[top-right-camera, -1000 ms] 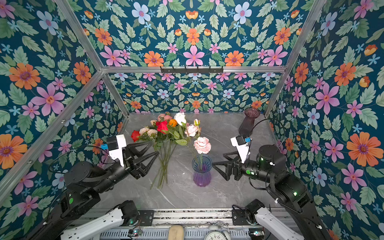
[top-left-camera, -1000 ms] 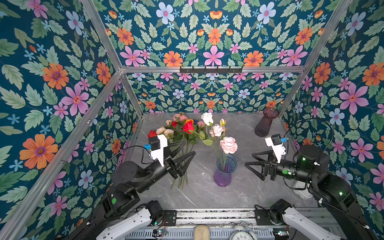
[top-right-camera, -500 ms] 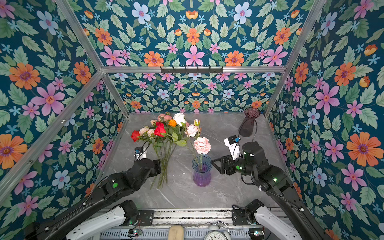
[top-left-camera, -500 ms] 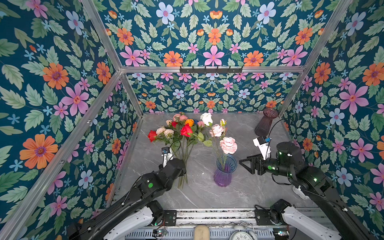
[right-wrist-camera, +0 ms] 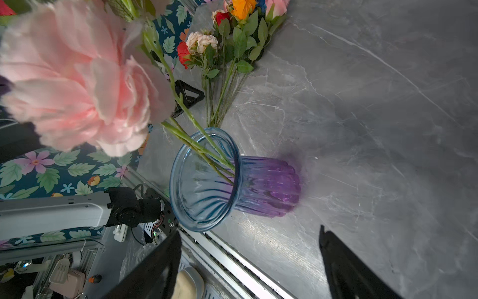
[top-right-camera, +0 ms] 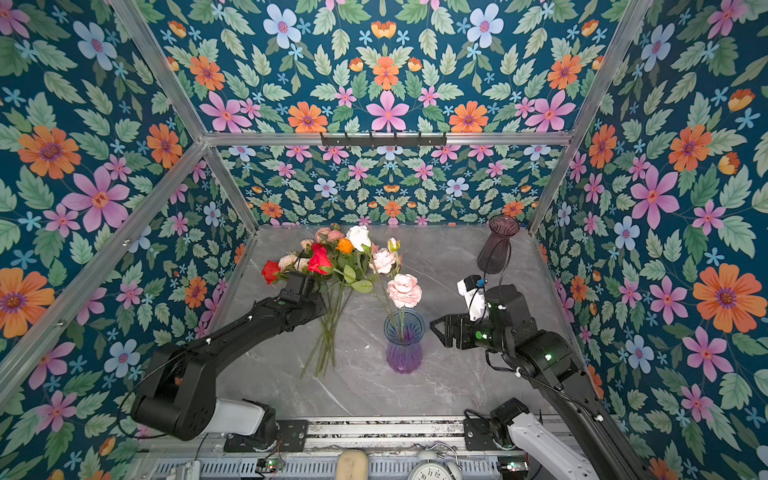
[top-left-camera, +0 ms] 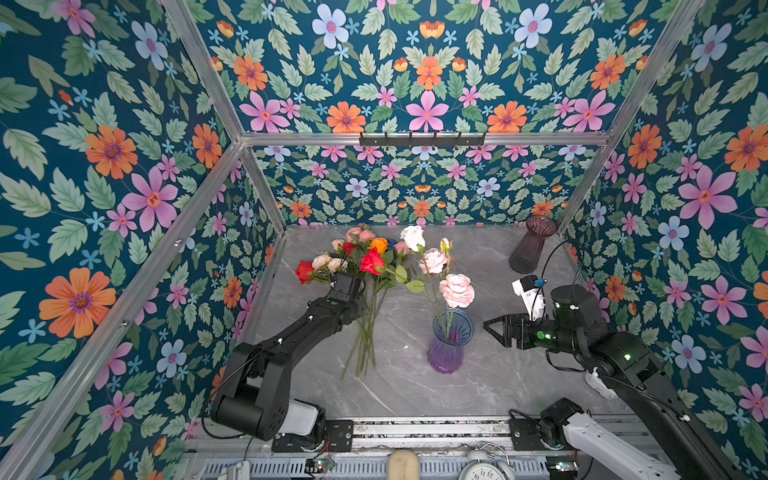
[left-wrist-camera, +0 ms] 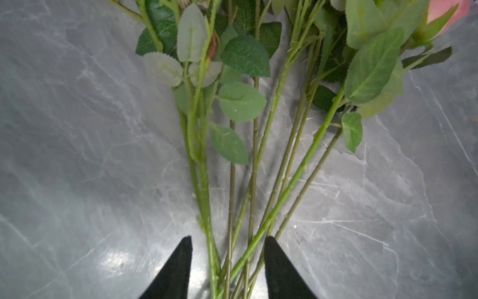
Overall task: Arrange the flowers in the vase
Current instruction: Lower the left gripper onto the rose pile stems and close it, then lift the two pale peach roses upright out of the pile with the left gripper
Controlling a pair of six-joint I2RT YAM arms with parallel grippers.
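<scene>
- Landmark for every position below: the blue-rimmed, purple-bodied ribbed glass vase (top-left-camera: 444,357), which is standing upright on the grey marble-patterned tabletop (top-left-camera: 478,386).
- The long green-stemmed artificial flowers are sitting in two groups.
- Group one is standing inside the vase. A large pink peony-like bloom (top-left-camera: 456,290) is leaning just above the rim, and a pale pink rose (top-left-camera: 433,261) and a small bud (top-left-camera: 445,244) are rising behind it. In the right wrist view, several green stems (right-wrist-camera: 194,143) are entering the mouth.
- Group two, a loose bundle of leafy stems (top-left-camera: 365,332), is lying flat on the tabletop just left of the vase. Its red blooms (top-left-camera: 304,271), orange bloom (top-left-camera: 379,244) and peach blooms (top-left-camera: 328,262) are fanning out beyond the vase toward the back wall.
- A white rose (top-left-camera: 413,237) is showing behind the vase; which group it belongs to cannot be told.
- On the left arm, the left gripper (left-wrist-camera: 229,261) is reaching over the bundle, left of the vase. Its black fingers (left-wrist-camera: 178,269) are standing partly apart and straddling several stems. Bare tabletop is showing between one finger and the nearest stem, so the stems are not clamped.
- On the right arm, the right gripper (top-left-camera: 494,328) is hovering just right of the vase at about rim height, without touching it. Its fingers (right-wrist-camera: 344,269) are standing wide apart and holding nothing.
- A dark smoky-purple fluted glass vase (top-left-camera: 530,249) is standing upright well behind and to the right of the landmark vase.
</scene>
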